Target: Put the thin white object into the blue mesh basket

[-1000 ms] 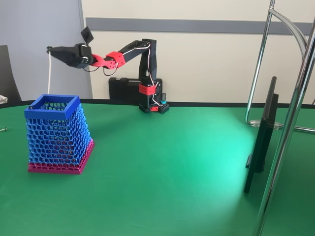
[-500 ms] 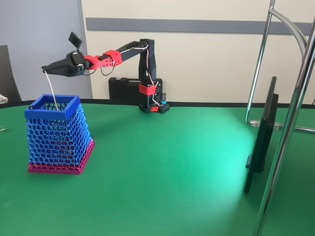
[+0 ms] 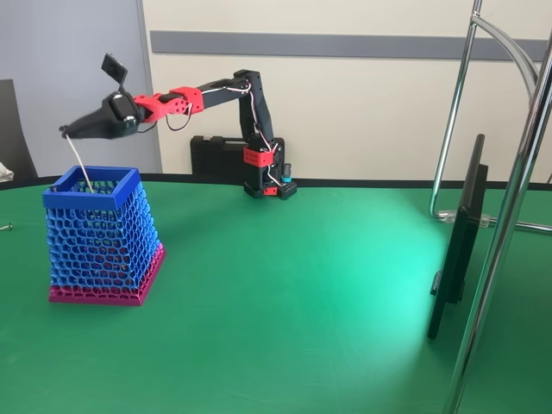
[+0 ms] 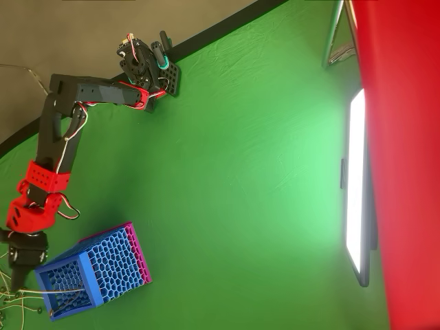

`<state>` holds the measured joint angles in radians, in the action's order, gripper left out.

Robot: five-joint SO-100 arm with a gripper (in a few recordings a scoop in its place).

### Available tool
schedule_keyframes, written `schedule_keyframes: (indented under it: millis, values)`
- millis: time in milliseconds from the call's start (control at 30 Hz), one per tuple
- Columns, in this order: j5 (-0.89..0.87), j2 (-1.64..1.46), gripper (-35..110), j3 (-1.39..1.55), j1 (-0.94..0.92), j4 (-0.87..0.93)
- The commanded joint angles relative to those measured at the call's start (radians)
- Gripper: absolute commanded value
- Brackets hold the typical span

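White thin strand, the thin white object (image 3: 76,162): hangs from the gripper (image 3: 65,131), lower end inside the rim | blue mesh basket (image 3: 102,237): upright, far left of the green table (image 3: 328,293) in the fixed view | gripper: jaws closed on the strand's top, above the basket's left edge.

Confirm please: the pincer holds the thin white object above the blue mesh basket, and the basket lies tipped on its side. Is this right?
Not quite. The fixed view shows the blue mesh basket standing upright on its pink base. The pincer does hold the thin white object above it.
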<state>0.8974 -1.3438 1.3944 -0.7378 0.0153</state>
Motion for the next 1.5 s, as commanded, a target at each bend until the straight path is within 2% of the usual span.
schedule_keyframes:
  millis: [0,167,233,367,633,900,1133,1467]
  values:
    - [0.054,0.005,0,-0.052,0.041,0.002]
    - [0.176,0.018,0,-0.026,0.1,0.002]
    - [0.183,0.015,1,-0.005,0.114,-0.029]
    - [0.175,0.008,16,0.031,0.12,-0.095]
    - [0.149,0.0,21,0.005,0.101,-0.1]
    - [0.107,-0.106,20,0.06,0.103,-0.127]
    - [0.044,-0.265,13,0.202,0.143,-0.127]
    - [-0.055,-0.532,0,0.558,0.239,-0.127]
